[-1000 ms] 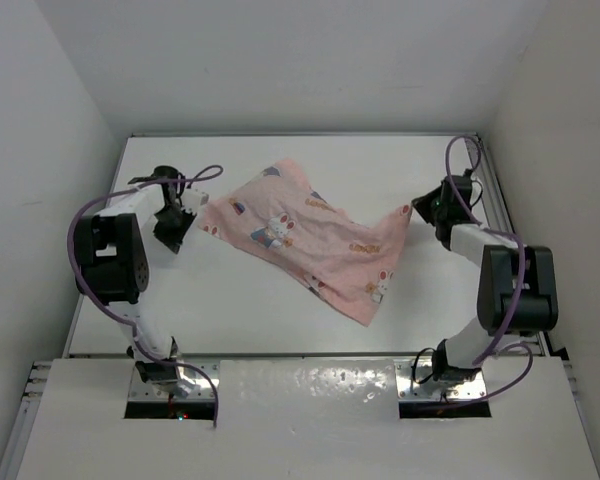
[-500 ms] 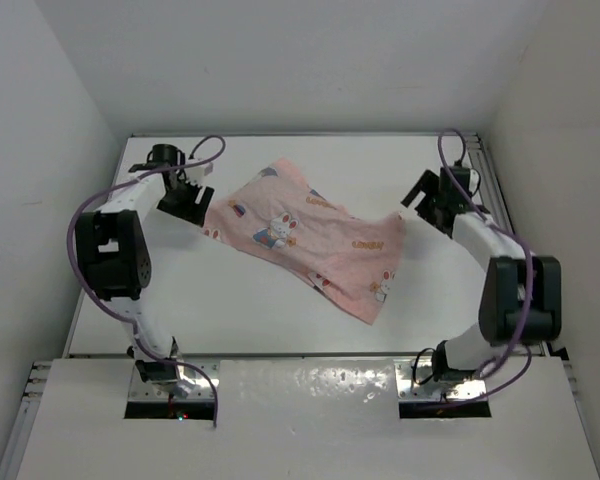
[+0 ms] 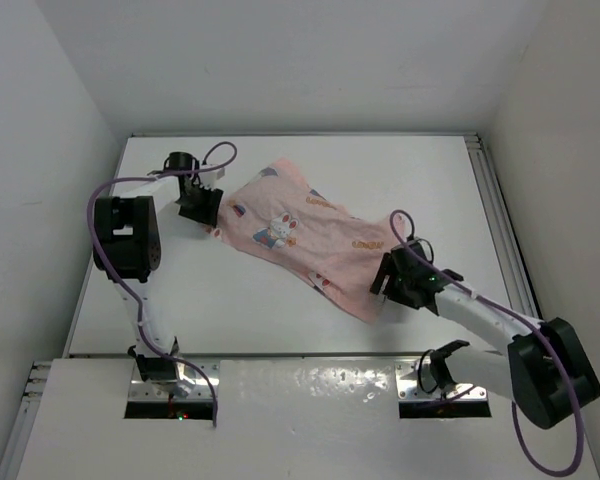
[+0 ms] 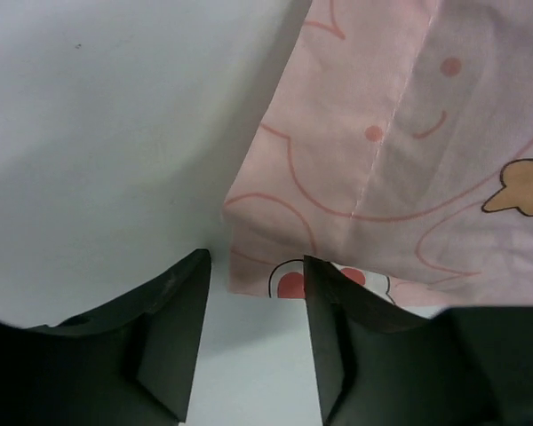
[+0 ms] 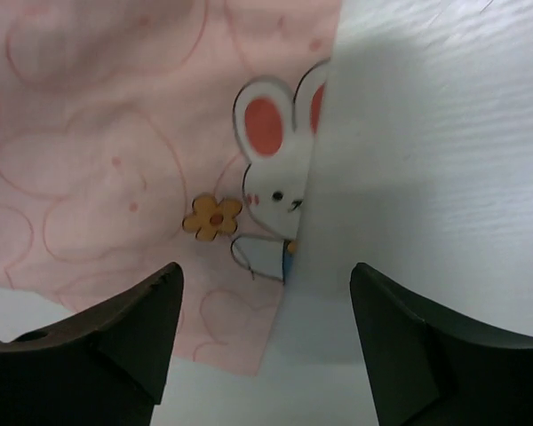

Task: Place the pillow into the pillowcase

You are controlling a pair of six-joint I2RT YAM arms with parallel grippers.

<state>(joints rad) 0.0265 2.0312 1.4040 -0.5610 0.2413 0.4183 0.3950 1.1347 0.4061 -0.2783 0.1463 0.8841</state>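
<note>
The pale-pink pillowcase (image 3: 300, 235) with cartoon rabbits lies flat and slanted across the middle of the table. The pillow is hidden; no grey cushion shows in any view. My left gripper (image 3: 208, 212) sits at the case's far-left corner. In the left wrist view that corner (image 4: 258, 266) lies between the fingertips of the open left gripper (image 4: 256, 266). My right gripper (image 3: 380, 285) is at the near-right corner. In the right wrist view the right gripper (image 5: 265, 275) stands wide open over the case's edge (image 5: 275, 328), gripping nothing.
The white table (image 3: 280, 325) is boxed in by white walls at the left, back and right. A metal rail (image 3: 500, 220) runs along its right edge. Purple cables loop off both arms.
Both grippers went from shut to open, and the right one let go of the pillowcase, whose raised right corner dropped flat. The right arm swung from the far right to the near-right corner.
</note>
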